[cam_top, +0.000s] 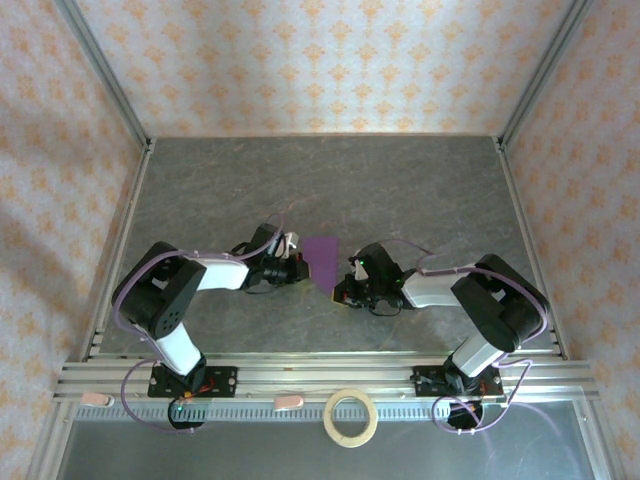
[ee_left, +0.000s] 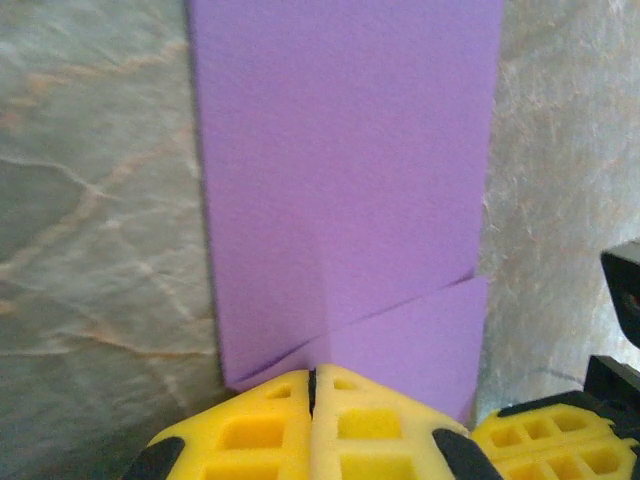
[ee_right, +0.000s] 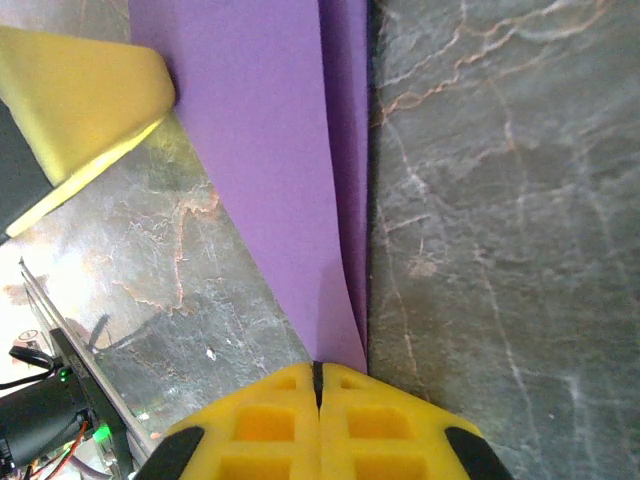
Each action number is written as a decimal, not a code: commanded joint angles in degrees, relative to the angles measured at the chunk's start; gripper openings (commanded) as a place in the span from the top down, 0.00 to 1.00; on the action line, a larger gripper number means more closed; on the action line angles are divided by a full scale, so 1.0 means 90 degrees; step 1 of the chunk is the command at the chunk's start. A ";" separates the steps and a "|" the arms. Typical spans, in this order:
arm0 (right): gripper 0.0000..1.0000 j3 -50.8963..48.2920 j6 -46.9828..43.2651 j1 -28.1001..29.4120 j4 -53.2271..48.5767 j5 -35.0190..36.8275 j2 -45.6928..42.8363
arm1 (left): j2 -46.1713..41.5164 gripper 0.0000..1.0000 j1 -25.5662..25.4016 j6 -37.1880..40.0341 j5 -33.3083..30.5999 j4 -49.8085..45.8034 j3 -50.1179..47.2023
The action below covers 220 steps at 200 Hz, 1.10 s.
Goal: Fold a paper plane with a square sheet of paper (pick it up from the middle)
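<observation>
Two closed grippers meet at one small purple sheet (cam_top: 322,258), which lies on the grey table (cam_top: 420,190) about midway across and somewhat nearer the arm bases than the far wall. From above, the sheet is not a plain square. It reads as a folded band, longer from near to far, with its near end slanting to a point at the near right. The left gripper (cam_top: 298,264) sits at the band's left edge and the right gripper (cam_top: 343,291) at that near point, so the paper lies to the right of one and on the far side of the other.

On the left wrist camera the left gripper's yellow pads (ee_left: 370,425) are pressed together with no gap, touching the sheet where a diagonal flap edge runs in. On the right wrist camera the right gripper's pads (ee_right: 370,415) are likewise shut tight, and the paper narrows to its tip right at their seam. I cannot tell whether either pair has nipped an edge or only bears down on it.

This looks like a creasing step partway through the folding. The long axis runs straight away from the right gripper, so that arm seems better placed to work along the fold while the left one holds the side. A tan tape ring (cam_top: 351,417) lies well apart, near the front rail
</observation>
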 commanded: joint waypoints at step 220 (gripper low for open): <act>1.00 0.0971 -0.0144 -0.0138 -0.0827 0.0089 -0.0098 | 0.0470 0.95 -0.0178 0.0246 -0.0056 0.0441 -0.0167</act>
